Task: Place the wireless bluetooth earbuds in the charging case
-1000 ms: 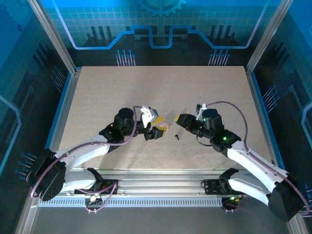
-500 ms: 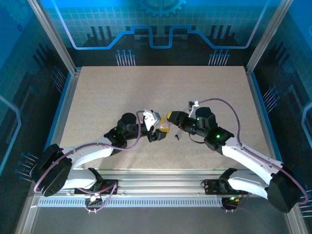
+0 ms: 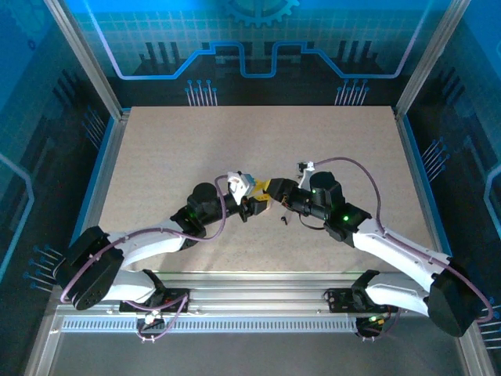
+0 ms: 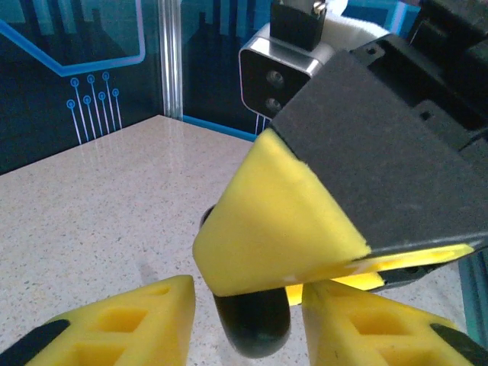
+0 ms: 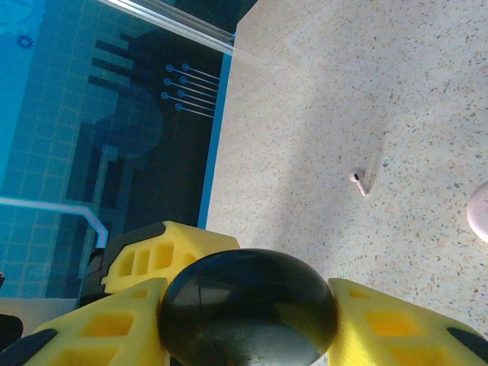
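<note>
My right gripper (image 5: 248,320) is shut on a black round disc (image 5: 248,309), its yellow pads pressing both sides. My left gripper (image 4: 248,320) meets it tip to tip: its two yellow fingers (image 4: 145,320) flank the lower end of the disc (image 4: 252,328) with a small gap on each side. One right finger (image 4: 274,229) lies over that disc. In the top view both grippers (image 3: 264,197) touch mid-table. One pale earbud (image 5: 360,181) lies on the table beyond. A pale pink rounded edge shows at the right border.
A small dark speck (image 3: 284,220) lies on the table just on the near side of the grippers. The speckled beige tabletop (image 3: 235,141) stretches bare toward the back. Metal rails and blue walls (image 3: 102,149) close in the sides.
The right arm has moved inward until the two arms' tips meet at mid-table. The left jaws have narrowed around the disc held by the right gripper.
</note>
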Robot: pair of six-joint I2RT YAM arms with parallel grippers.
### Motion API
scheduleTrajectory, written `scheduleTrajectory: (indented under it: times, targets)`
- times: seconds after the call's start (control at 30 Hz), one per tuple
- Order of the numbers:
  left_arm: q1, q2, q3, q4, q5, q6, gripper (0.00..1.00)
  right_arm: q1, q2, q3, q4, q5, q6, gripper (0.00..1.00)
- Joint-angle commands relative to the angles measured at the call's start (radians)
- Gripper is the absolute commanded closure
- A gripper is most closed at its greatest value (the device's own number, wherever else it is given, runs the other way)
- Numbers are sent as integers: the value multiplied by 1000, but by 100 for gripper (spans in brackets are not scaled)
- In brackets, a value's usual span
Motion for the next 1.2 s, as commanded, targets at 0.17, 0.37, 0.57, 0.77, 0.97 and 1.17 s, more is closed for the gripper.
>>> scheduleTrajectory:
  times: [0.17, 0.37, 0.57, 0.77, 0.97, 1.17]
  targets:
    - [-7, 37, 14, 72, 45, -46, 67, 20, 4, 26, 49, -27, 9, 55]
    - [-5, 14, 46, -15, 97, -48, 76, 20, -15, 24, 38, -21, -22, 51]
    - [31, -39, 55, -111, 170, -75, 84, 18, -87, 70, -102, 14, -209, 30]
    - [116, -87, 49, -95, 325, -133, 84, 10, -222, 99, -222, 20, -519, 26]
    - [161, -76, 71, -23, 523, -205, 84, -16, -293, 93, -257, -105, -893, 38]
    - [171, -38, 77, 141, 672, -313, 83, -58, -290, 131, -398, -331, -1340, 39]
